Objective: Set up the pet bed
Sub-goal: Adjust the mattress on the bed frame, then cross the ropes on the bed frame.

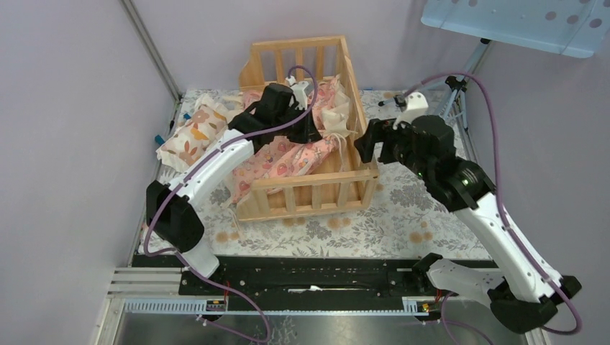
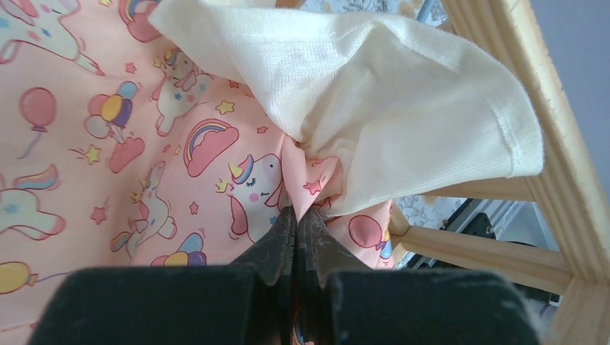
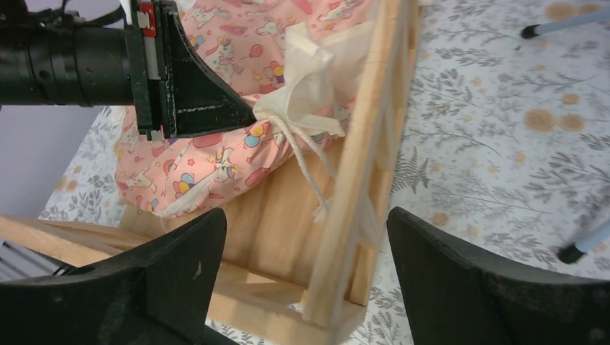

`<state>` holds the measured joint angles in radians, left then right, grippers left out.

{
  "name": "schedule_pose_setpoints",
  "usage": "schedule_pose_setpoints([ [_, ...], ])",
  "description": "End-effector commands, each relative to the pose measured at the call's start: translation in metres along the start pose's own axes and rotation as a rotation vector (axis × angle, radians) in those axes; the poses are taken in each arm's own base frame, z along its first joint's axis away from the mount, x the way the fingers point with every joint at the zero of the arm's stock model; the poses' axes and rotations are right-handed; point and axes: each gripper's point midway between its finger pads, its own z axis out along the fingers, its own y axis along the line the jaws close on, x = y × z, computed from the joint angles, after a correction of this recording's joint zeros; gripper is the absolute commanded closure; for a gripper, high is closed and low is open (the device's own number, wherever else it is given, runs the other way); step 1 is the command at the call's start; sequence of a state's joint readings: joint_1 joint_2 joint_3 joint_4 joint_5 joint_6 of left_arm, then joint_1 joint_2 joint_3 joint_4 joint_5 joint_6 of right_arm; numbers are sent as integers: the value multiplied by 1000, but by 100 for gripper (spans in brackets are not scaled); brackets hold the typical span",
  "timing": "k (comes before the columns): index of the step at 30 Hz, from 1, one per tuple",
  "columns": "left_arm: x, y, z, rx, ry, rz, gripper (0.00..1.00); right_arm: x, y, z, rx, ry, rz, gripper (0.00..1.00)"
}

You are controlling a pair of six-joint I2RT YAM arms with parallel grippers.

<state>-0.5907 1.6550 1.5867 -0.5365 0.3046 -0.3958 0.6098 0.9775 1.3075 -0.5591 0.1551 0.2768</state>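
Observation:
The pet bed [image 1: 309, 192], a light wood crib-like frame, stands mid-table. The pink patterned cushion [image 1: 288, 154] with a cream ruffle lies crumpled inside it. My left gripper [image 1: 313, 134] reaches into the frame and is shut on the cushion's pink fabric [image 2: 316, 190] beside the cream ruffle [image 2: 403, 108]. My right gripper [image 1: 374, 147] is open and empty, its jaws held above the frame's right rail [image 3: 360, 180] without touching it. A cream tie string [image 3: 306, 162] hangs from the ruffle near that rail. The left gripper also shows in the right wrist view [image 3: 248, 113].
The small cream pillow [image 1: 190, 133] with orange leaf prints lies left of the bed on the floral tablecloth [image 1: 403, 223]. A tripod [image 1: 449, 93] stands at the back right, its feet [image 3: 572, 251] on the cloth.

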Motion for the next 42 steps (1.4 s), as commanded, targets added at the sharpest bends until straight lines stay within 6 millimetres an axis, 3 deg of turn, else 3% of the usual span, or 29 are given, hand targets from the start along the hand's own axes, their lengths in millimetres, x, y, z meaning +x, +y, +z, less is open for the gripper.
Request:
schedule_pose_setpoints([
  [1, -40, -11, -34, 82, -138, 30, 100, -15, 29, 19, -114, 15, -21, 15],
  [6, -53, 3, -54, 88, -197, 17, 100, -21, 40, 39, -142, 25, -43, 30],
  [18, -63, 2, -79, 155, -251, 72, 100, -11, 67, 82, -271, 67, -93, 54],
  [20, -64, 4, -81, 162, -256, 65, 100, -9, 70, 90, -295, 55, -125, 54],
  [22, -65, 5, -83, 168, -261, 59, 100, -6, 71, 97, -307, 37, -157, 41],
  [25, -66, 7, -85, 170, -263, 53, 100, 1, 70, 108, -314, 26, -189, 30],
  [29, -69, 8, -89, 172, -271, 51, 100, 15, 76, 118, -364, 58, -206, 24],
  [32, -69, 9, -90, 179, -271, 48, 100, 24, 82, 127, -403, 80, -206, 24],
  [36, -70, 12, -92, 176, -276, 43, 100, 31, 84, 140, -408, 101, -203, 33],
  [42, -71, 13, -95, 191, -282, 35, 100, 38, 83, 157, -398, 115, -204, 34],
])
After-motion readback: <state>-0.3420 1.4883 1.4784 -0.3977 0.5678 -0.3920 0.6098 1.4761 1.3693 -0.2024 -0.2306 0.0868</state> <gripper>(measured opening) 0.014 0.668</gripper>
